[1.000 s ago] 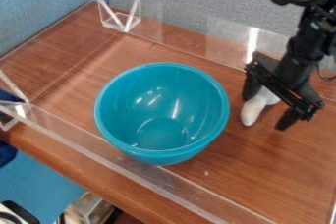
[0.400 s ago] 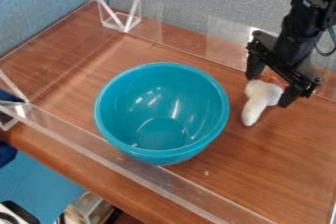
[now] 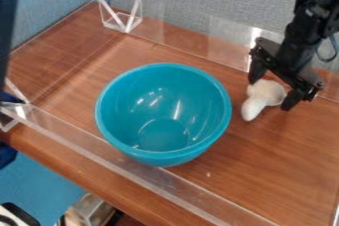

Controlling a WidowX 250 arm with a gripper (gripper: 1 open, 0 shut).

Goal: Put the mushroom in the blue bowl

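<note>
The blue bowl (image 3: 163,113) is a large glossy teal bowl standing empty in the middle of the wooden table. To its right, close to the rim, the mushroom (image 3: 259,101) lies on the table as a small cream-white shape. Its far end is partly covered by the gripper. My gripper (image 3: 283,81) is black and points down, hanging low just above and behind the mushroom. It is open, one finger on each side of the mushroom's far end, and holds nothing.
A low clear acrylic wall (image 3: 159,185) fences the wooden table (image 3: 79,66) on the front and left sides. A clear triangular stand (image 3: 122,17) sits at the back left corner. A grey panel rises behind the table.
The gripper has moved away from the camera, from the mushroom's near right side to above its far end, staying open. More of the mushroom shows now.
</note>
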